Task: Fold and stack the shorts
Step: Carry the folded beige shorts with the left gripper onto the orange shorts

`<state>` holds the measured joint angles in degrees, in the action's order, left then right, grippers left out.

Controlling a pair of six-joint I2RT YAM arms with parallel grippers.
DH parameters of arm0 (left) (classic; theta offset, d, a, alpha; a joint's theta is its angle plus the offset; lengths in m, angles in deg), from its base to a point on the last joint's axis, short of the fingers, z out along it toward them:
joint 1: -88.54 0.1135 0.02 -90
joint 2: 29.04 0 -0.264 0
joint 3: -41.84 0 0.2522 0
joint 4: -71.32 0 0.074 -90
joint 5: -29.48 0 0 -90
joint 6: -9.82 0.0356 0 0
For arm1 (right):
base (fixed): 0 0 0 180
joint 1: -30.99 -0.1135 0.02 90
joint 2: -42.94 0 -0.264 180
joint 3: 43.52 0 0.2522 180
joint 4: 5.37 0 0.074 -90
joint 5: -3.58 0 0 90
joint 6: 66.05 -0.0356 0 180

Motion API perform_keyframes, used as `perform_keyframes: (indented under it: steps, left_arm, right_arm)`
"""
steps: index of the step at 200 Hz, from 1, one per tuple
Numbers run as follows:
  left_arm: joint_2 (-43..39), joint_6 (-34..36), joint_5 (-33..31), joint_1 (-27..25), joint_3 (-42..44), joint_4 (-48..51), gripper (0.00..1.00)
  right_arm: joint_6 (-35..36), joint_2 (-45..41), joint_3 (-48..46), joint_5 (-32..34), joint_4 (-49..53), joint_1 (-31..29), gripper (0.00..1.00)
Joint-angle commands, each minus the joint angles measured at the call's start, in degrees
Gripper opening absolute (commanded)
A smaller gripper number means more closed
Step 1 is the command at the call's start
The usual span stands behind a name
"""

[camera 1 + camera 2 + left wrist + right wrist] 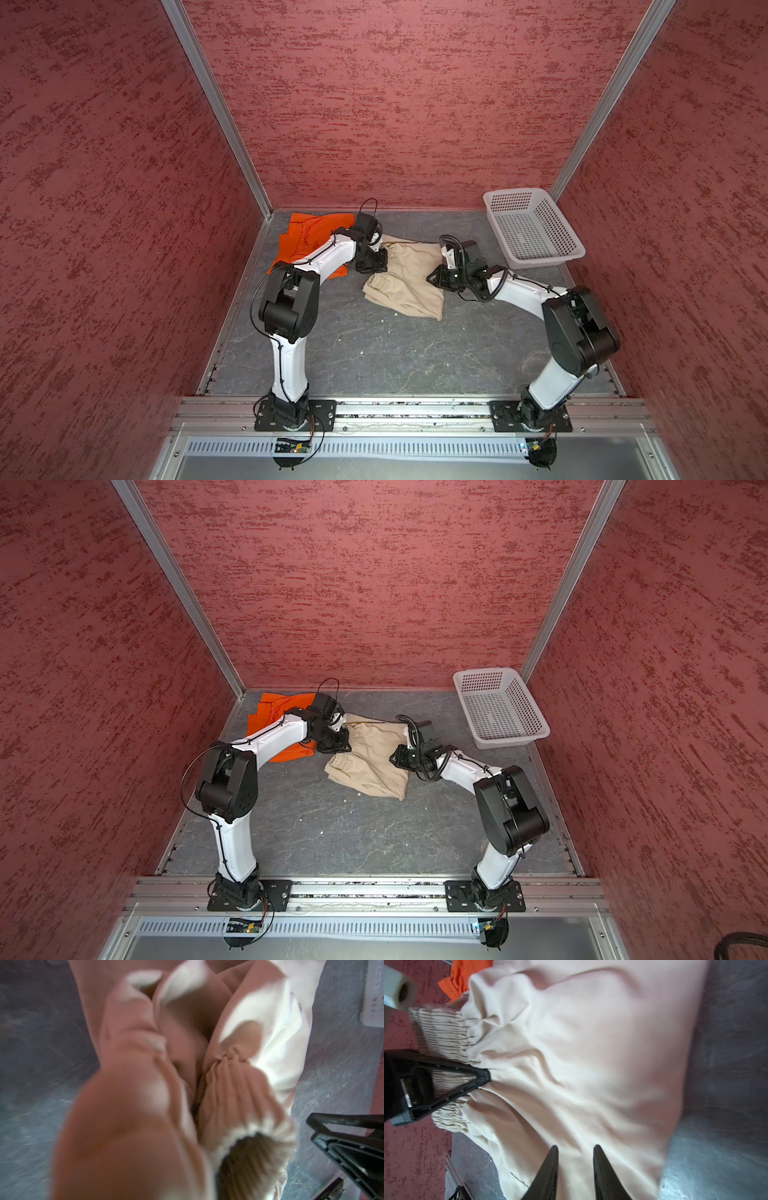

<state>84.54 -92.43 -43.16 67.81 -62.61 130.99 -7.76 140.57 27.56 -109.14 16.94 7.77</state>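
Item: beige shorts [409,274], lying on the table [374,353], waistband at 9 o'clock, legs running toward 3. I am seeing the left end effector [485,1078] clamping that waistband. The right end effector [574,1147], slightly parted and empty, is hovering over the leg end.

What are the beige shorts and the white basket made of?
The beige shorts look like soft woven cloth, matte: they wrinkle and gather at the waist. The basket looks like hard, smooth plastic, probably moulded: stiff walls full of even holes.
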Motion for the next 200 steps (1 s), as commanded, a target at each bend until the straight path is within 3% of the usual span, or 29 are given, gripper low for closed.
perform_keyframes:
  steps: [1, 83, 200]
  left_arm:
    - [1.51, 6.75, -4.09, 2.34, -4.04, 8.07, 0.00]
    - [5.06, 14.79, -12.24, 4.14, -16.74, 13.63, 0.00]
    - [9.91, 20.14, -18.77, 9.80, -34.40, 18.12, 0.00]
  right_arm:
    - [-0.49, -0.63, -2.24, 0.68, 0.96, 0.28, 0.30]
    - [-1.88, -1.49, -5.79, 0.11, -1.13, 0.37, 0.30]
    - [-2.04, -1.33, -6.91, 0.77, -0.77, 0.37, 0.30]
